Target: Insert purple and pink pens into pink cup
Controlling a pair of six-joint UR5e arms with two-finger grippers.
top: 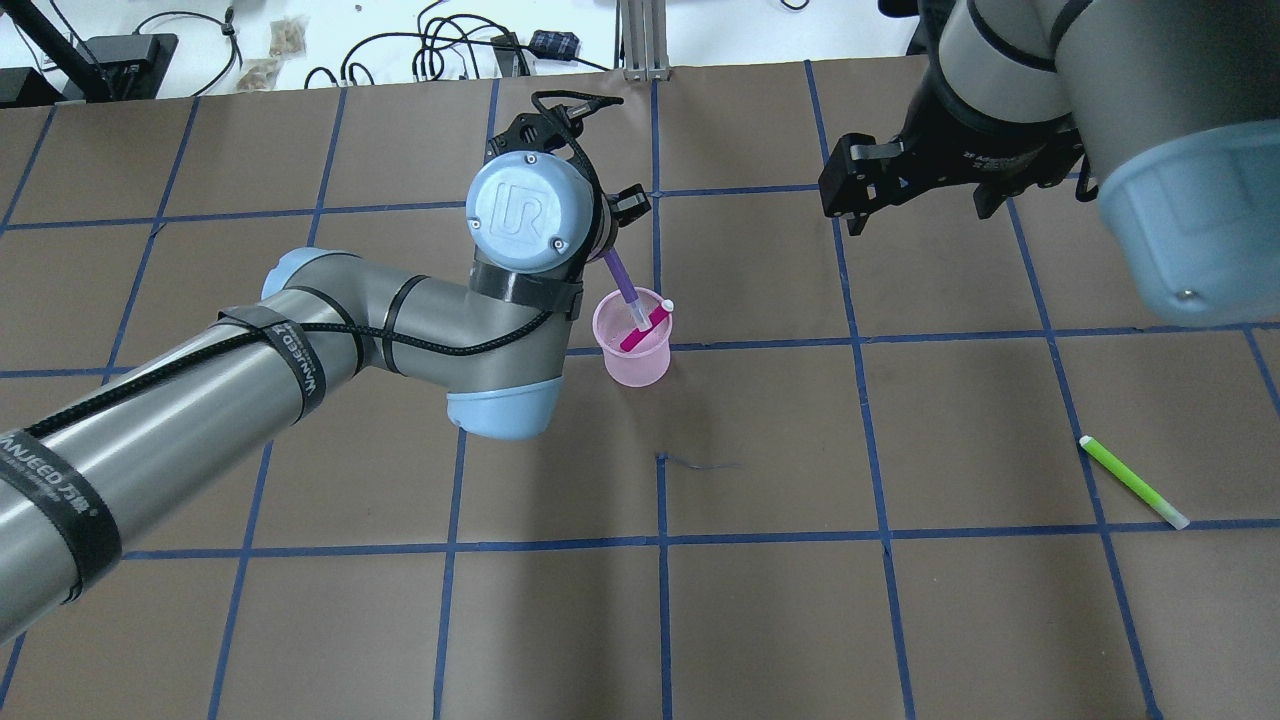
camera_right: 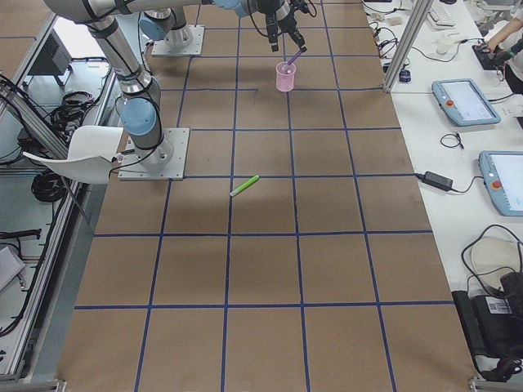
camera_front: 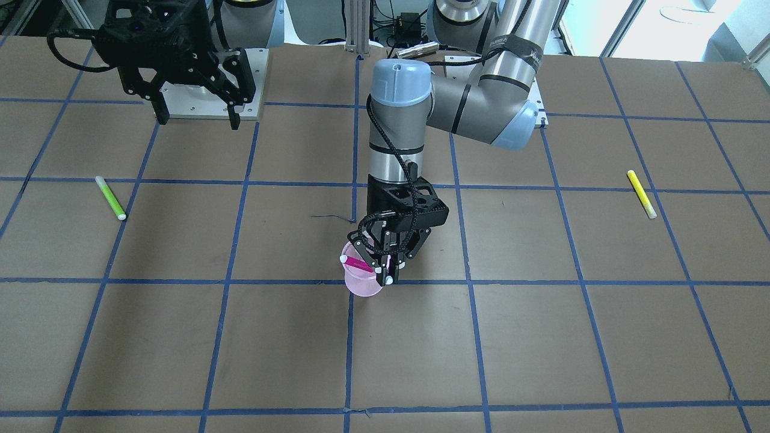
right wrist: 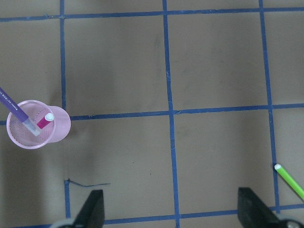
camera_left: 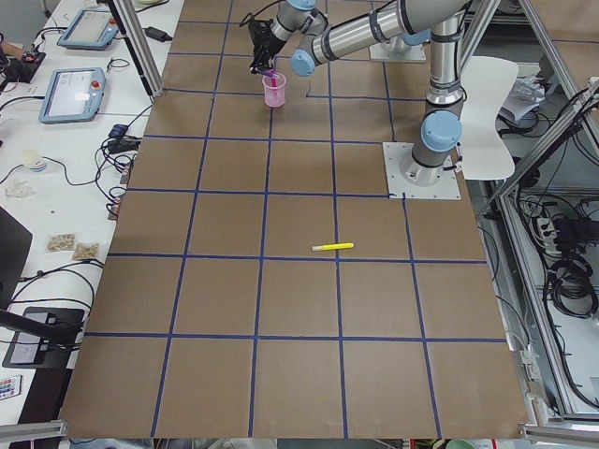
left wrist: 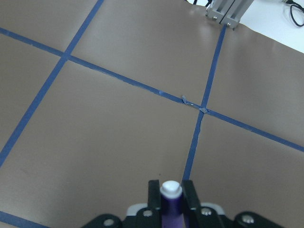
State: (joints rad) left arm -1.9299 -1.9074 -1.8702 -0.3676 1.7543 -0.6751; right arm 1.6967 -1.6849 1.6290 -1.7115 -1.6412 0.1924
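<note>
The pink cup (top: 632, 352) stands upright near the table's middle, also in the front view (camera_front: 363, 284) and the right wrist view (right wrist: 35, 124). The pink pen (top: 645, 328) leans inside it. My left gripper (camera_front: 388, 270) is shut on the purple pen (top: 622, 280), which slants down with its lower end inside the cup's mouth. The left wrist view shows the pen's white cap (left wrist: 170, 190) between the fingers. My right gripper (camera_front: 198, 117) is open and empty, raised above the table on the robot's right, away from the cup.
A green pen (top: 1133, 481) lies on the table on the robot's right side. A yellow pen (camera_front: 641, 193) lies on the robot's left side. Blue tape lines grid the brown table. A small dark mark (top: 700, 464) lies near the cup.
</note>
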